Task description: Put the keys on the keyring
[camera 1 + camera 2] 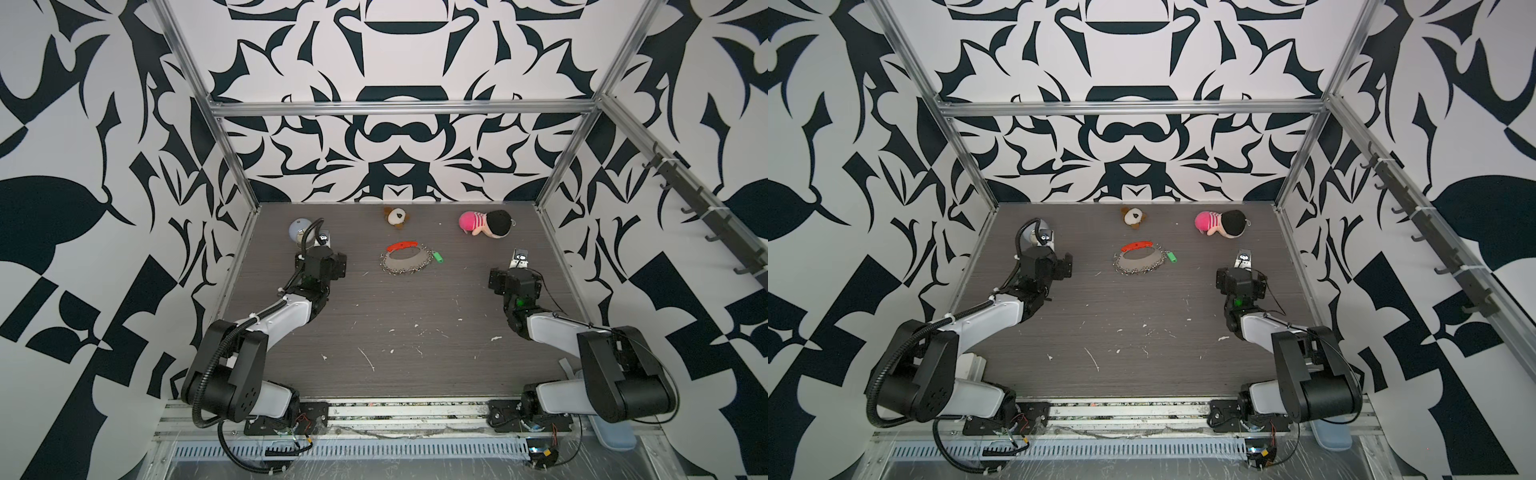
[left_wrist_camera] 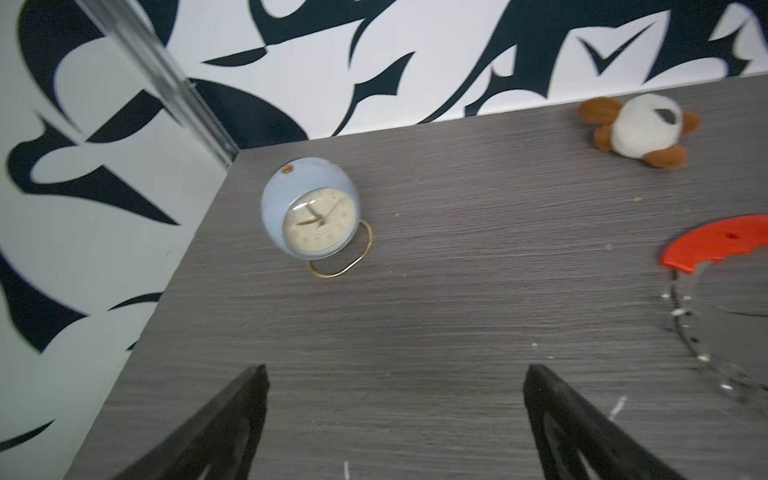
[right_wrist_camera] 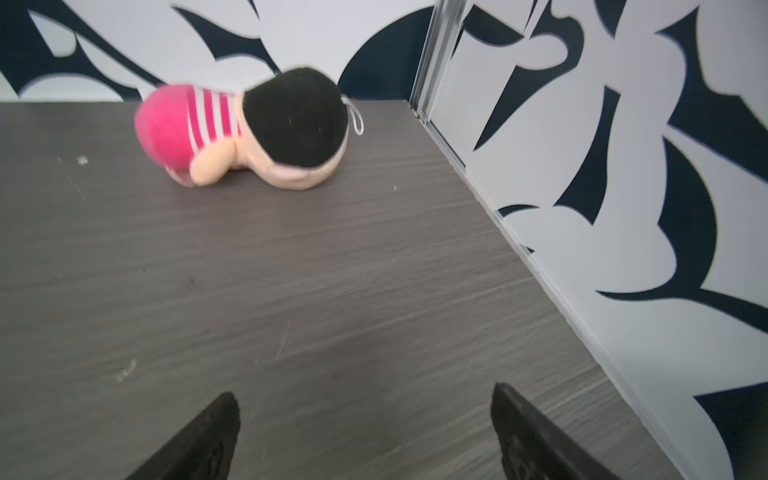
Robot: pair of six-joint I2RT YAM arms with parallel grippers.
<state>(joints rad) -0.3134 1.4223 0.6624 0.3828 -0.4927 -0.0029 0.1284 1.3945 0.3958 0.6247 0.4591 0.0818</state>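
With both arms' jaws spread wide and empty, the green key tag (image 1: 436, 256) lies beside the keyring (image 1: 406, 270) mid-counter (image 1: 415, 353), where a careless pinch could drag the slack chain.

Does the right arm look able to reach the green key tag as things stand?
Probably yes: the right gripper is open and empty, with only bare table between it and the green key tag.
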